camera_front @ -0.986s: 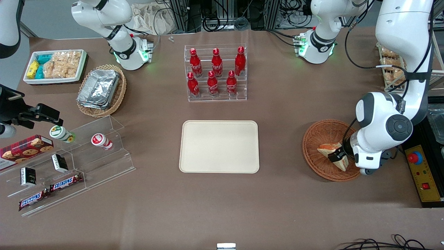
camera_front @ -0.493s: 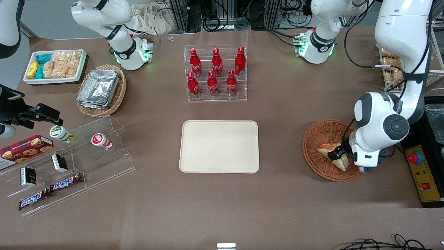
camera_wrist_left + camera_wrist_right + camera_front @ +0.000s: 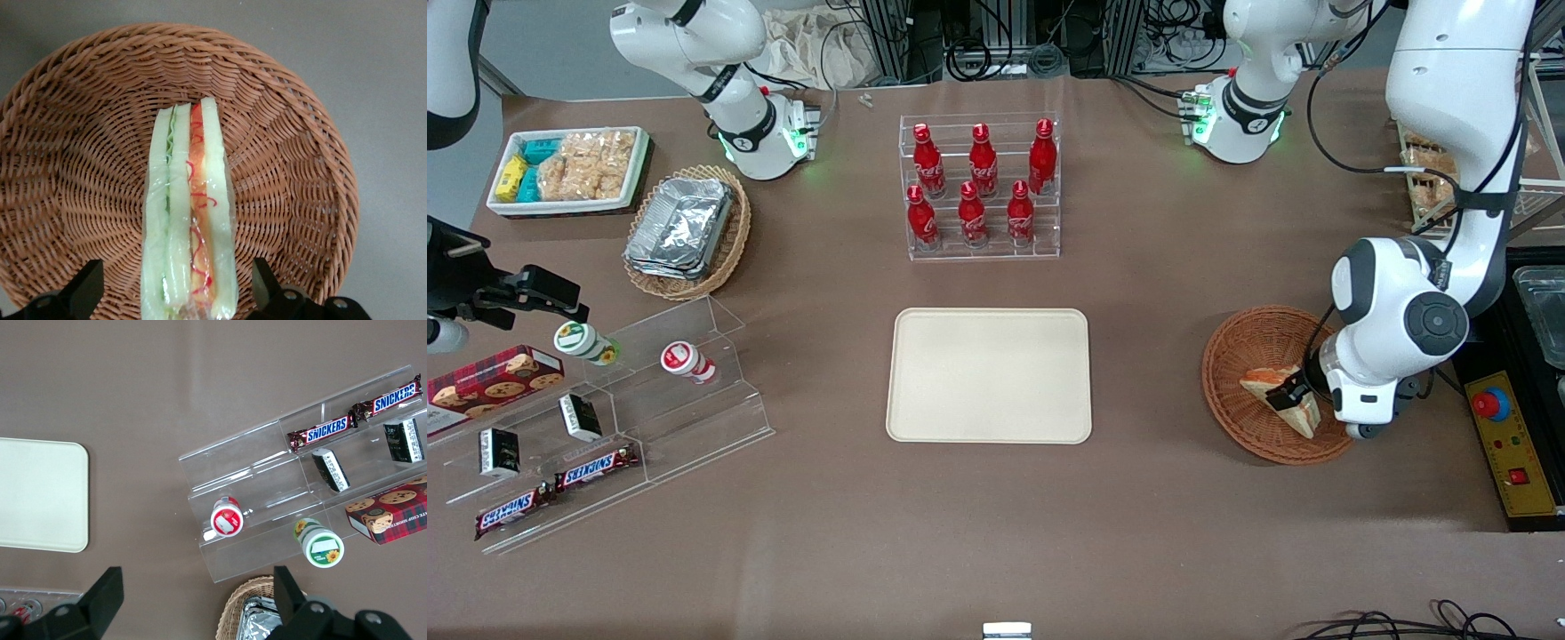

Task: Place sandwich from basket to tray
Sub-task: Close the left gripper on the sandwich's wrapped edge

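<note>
Sandwich (image 3: 190,213) sits on edge in the basket (image 3: 293,167), wrapped in clear film, layers facing up toward the wrist camera. End effector (image 3: 1288,397) is still above the basket, coming down over the sandwich: one finger (image 3: 83,290) on each flank, visible gap on both sides. So it's open wide, holding nothing, no contact in the wrist view.

Tray (image 3: 989,375) lies on the tabletop (image 3: 996,524), well apart from the end effector, toward the parked arm's end. Rack of red bottles (image 3: 980,187) stands farther from the front camera than the tray, off the likely transfer path.

Risks, as judged from here:
- The fingers look nearer one end of the wedge than its middle. Closing there could let it pivot or droop on the lift.
- Film is slick and bread is soft. A light squeeze slips; a hard squeeze crushes the layers.
- The fingertips will come close to the wicker. Too deep and they may catch the weave and drag the basket along.
</note>
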